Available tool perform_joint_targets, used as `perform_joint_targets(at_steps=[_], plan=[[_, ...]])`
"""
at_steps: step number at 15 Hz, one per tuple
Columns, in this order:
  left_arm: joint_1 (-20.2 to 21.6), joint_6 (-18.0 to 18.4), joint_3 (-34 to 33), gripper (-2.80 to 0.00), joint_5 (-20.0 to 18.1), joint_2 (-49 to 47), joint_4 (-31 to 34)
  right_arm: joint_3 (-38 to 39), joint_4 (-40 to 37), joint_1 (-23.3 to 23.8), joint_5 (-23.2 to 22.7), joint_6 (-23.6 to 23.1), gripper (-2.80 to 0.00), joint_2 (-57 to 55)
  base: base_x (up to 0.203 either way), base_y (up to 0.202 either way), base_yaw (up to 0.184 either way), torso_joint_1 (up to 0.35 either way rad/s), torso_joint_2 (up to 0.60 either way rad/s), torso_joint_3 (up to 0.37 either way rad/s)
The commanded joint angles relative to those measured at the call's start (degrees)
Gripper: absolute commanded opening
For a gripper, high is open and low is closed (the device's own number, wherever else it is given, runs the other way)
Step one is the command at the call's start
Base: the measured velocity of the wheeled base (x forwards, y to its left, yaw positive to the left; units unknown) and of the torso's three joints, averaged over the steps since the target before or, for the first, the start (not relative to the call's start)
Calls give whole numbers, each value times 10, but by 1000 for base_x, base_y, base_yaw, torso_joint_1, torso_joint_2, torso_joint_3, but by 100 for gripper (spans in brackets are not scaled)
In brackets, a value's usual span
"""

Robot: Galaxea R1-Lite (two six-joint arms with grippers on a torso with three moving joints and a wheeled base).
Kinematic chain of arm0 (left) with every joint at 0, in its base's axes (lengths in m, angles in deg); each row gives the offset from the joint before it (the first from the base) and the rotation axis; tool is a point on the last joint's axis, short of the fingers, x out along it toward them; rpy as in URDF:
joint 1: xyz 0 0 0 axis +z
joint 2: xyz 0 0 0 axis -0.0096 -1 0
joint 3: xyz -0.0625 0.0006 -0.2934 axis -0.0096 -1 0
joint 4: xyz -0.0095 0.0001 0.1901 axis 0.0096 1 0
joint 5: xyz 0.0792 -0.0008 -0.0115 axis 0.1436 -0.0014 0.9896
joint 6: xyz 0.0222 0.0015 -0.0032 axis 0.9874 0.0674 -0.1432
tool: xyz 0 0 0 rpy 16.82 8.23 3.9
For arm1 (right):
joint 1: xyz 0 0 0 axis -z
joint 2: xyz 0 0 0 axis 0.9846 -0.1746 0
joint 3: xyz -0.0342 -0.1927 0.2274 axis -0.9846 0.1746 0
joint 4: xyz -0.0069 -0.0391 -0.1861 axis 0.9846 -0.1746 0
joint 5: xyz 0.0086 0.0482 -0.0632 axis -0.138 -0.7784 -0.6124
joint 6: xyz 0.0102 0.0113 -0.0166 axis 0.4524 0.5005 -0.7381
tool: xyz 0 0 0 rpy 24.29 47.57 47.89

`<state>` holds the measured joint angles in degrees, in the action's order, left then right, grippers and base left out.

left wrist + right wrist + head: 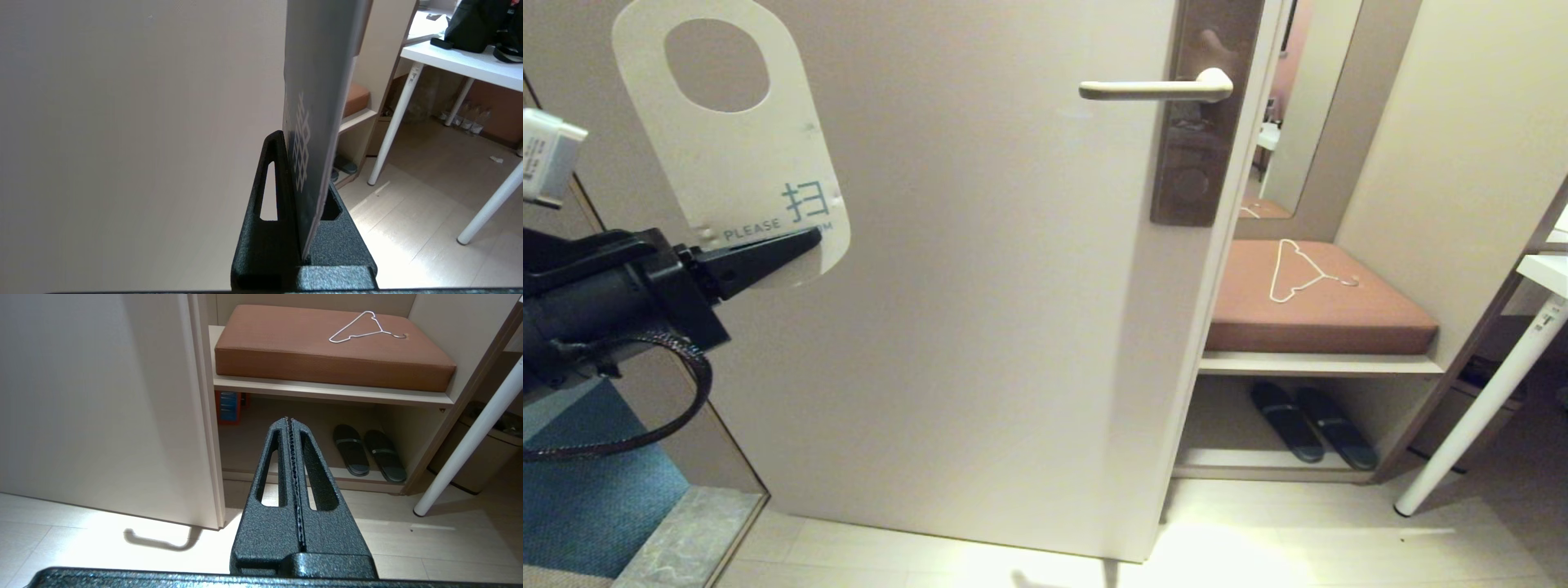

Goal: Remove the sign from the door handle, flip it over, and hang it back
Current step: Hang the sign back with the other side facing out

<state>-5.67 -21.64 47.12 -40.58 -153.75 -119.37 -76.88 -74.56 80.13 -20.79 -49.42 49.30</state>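
The left gripper (pixel 800 242) is pinching only the sign (pixel 737 139)'s bottom edge, well left of the door handle (pixel 1156 88), so the card is risking a swivel or slip off-target, while the right gripper (pixel 291 420) is idling low, jaws pressed together.

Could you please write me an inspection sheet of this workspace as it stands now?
Surface: pale door and light wood floor; no table in use.
Job's things: sign is off the door handle, held up to its left, white "PLEASE" side toward the head camera; handle bare.
Clutter: wire hanger on the brown cushion; pair of dark slippers on the shelf below.
Hands: left hand shut on the sign's lower end; right hand shut, empty, low before the shelf.
Cables: black cable loops under the left arm.
Surroundings: white desk leg at right; blue carpet at left.
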Motion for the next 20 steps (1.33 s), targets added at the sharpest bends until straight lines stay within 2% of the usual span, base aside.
perform_joint_targets(at_steps=[1, 8, 14, 17, 20], plan=[[-20, 0, 20, -280, 2, -44, -2, 0, 0, 0, 0, 0, -280, -1, 0, 0, 0, 0, 0, 0], [-70, 1, 117, -280, 26, -130, -1, 0, 0, 0, 0, 0, -280, -1, 0, 0, 0, 0, 0, 0], [-146, 4, 158, -280, 73, -172, -1, 0, 0, 0, 0, 0, -280, -1, 0, 0, 0, 0, 0, 0], [-156, 11, 183, -280, 78, -191, 3, 0, 0, 0, 0, 0, -280, -1, 0, 0, 0, 0, 0, 0], [-159, 34, 202, -280, 78, -217, 3, 0, 0, 0, 0, 0, -280, 0, 0, 0, 0, 0, 0, 0]])
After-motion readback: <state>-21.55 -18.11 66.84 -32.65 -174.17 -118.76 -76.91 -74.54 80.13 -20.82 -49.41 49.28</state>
